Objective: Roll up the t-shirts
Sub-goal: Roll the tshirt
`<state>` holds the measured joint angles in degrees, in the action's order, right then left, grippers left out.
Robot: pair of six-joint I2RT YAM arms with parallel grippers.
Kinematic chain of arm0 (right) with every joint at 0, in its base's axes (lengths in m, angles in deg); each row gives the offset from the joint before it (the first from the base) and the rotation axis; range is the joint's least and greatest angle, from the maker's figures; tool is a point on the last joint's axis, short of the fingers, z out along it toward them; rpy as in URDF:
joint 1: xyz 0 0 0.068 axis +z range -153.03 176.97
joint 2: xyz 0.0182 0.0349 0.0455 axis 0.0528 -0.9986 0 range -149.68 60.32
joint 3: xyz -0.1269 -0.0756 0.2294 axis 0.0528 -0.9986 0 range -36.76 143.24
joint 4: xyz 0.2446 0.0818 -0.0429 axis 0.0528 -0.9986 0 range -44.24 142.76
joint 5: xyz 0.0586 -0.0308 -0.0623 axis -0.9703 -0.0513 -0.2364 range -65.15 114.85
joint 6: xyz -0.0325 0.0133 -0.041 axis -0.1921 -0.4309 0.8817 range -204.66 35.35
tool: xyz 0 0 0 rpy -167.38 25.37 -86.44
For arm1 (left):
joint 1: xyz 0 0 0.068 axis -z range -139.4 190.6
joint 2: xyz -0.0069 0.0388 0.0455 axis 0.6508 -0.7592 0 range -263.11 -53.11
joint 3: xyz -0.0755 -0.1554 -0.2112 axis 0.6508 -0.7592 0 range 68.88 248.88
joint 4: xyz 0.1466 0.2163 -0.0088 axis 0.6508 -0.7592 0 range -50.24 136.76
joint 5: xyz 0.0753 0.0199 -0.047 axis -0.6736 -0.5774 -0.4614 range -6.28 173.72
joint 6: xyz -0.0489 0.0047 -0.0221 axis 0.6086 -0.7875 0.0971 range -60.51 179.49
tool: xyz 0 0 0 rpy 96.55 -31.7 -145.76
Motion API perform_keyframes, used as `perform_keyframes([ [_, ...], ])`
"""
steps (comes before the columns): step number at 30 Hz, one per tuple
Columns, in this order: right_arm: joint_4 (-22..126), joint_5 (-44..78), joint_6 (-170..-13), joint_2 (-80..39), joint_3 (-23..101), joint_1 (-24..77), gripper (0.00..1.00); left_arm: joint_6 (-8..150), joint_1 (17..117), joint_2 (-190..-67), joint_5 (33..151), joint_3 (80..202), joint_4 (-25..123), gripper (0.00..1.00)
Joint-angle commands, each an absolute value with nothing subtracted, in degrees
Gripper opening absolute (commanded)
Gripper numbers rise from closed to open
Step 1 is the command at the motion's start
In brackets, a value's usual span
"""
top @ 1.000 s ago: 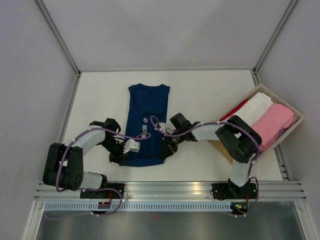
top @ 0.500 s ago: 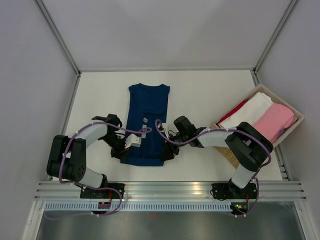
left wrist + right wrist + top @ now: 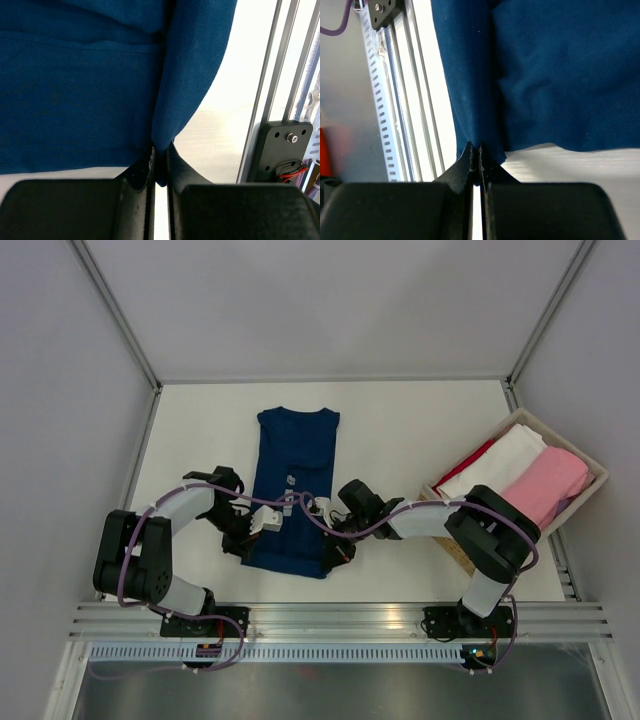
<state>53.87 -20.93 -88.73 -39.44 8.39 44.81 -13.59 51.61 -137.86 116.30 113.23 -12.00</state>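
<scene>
Nearest the arm bases, just beyond the ribbed aluminium rail, both tools are down at the near hem of the navy blue cloth t-shirt. The left tool has its fingers almost together on a fold of the hem at the shirt's near left corner. The right tool is pressed tight on the cloth edge at the near right corner. In each wrist view the pinched cloth rises into the fingers, so the hem looks slightly lifted off the white table. From there the shirt lies flat as a narrow strip running away from the arms, sleeves folded in. Its small pale chest print sits between the two arms, and the collar end is farthest off. I judge this to be the very start of the roll: the hem is gripped and a first turn of cloth has formed (the near edge is already doubled over). The next move calls for both tools to carry the hem over and away toward the collar in step, keeping the edge level so the roll does not skew. Farther right, well apart from the shirt, a pale wicker basket holds a white cloth bundle, a pink cloth bundle and a red cloth bundle.
</scene>
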Motion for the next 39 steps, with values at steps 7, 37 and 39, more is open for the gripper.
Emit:
perform_keyframes([
  [7,50.21,-24.64,-87.99,-40.84,11.05,44.26,0.00,-5.82,51.33,-135.99,117.12,116.77,-8.52,0.38],
  [37,53.11,-14.27,-93.18,-38.91,10.97,41.01,0.09,3.15,54.31,-126.06,112.11,118.97,-3.79,0.63],
  [39,52.94,-13.74,-93.27,-39.17,11.14,41.01,0.09,4.37,56.33,-126.15,110.36,116.97,0.94,0.69],
])
